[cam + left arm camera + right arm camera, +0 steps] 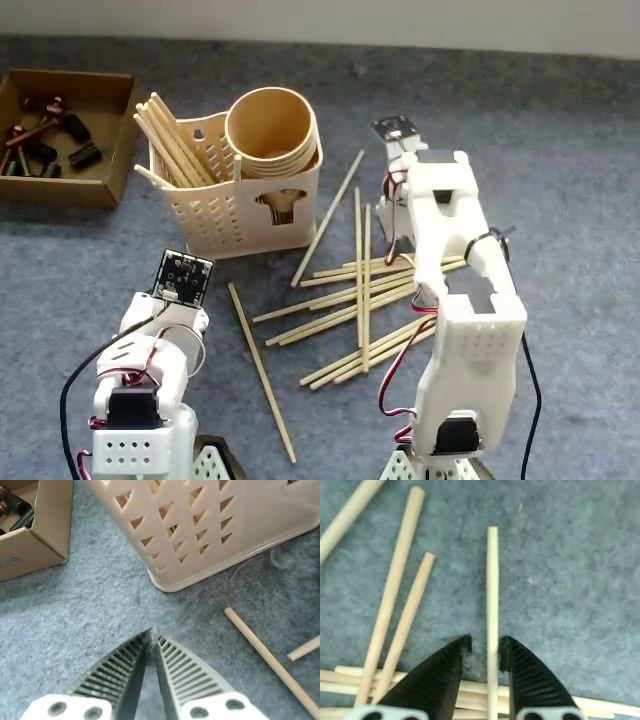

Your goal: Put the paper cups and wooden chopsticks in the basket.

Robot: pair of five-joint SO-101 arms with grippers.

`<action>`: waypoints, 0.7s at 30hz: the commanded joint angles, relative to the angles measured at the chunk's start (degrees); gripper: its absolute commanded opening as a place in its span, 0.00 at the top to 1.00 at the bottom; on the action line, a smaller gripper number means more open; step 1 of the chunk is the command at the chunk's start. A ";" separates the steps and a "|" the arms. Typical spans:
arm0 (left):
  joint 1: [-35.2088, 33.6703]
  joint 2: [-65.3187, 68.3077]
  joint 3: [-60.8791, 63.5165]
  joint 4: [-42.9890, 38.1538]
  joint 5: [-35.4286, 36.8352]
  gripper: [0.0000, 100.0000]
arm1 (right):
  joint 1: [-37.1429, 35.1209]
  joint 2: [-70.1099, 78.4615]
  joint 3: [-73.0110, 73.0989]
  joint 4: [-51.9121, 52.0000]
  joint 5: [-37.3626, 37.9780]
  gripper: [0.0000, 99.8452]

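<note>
High view first: your basket stands upright on the grey carpet. A stack of paper cups is nested in it on the side nearer your right arm. A bundle of wooden chopsticks leans out of the other side. More loose chopsticks lie criss-crossed on the carpet between the basket and the right arm, several of them running under that arm. One single stick lies apart, slanting down beside your left arm. A cardboard box holding small dark parts sits to the left of the basket.

On the left wrist view, your left gripper is all but closed, with just a thin slit between the tips and nothing in it. It hangs over bare carpet near the basket's bottom corner, and the end of one stick lies off to the side.

On the right wrist view, your right gripper is parted a little and straddles one pale chopstick that runs straight out between the tips. One finger looks pressed against it and a sliver of carpet shows on the other side, though you can't really tell from here whether the stick is pinched.
</note>
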 commanded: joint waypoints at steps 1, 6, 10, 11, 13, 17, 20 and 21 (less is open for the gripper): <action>-0.22 -0.57 0.57 -1.41 -0.35 0.99 | 0.31 0.13 -0.84 -1.01 -0.62 1.00; -0.22 -0.57 0.57 -1.41 -0.35 0.99 | 1.19 0.13 -0.84 -0.92 -0.62 0.99; -0.22 -0.57 0.57 -1.41 -0.35 0.99 | 1.54 0.13 -0.84 -0.92 -0.62 0.99; -0.22 -0.57 0.57 -1.41 -0.35 0.99 | 1.54 0.13 -0.84 -0.84 -0.62 0.98; -0.22 -0.57 0.57 -1.41 -0.35 0.99 | 1.54 0.13 -0.84 0.31 -0.62 0.93; -0.22 -0.57 0.66 -1.41 -0.35 0.99 | 1.54 0.13 -0.84 1.71 -0.62 0.88; -0.22 -0.57 0.66 -1.41 -0.35 0.99 | 1.54 0.13 -0.84 1.71 -0.62 0.88; -0.22 -0.57 0.66 -1.41 -0.35 0.99 | 1.63 0.13 -0.84 1.71 -0.62 0.88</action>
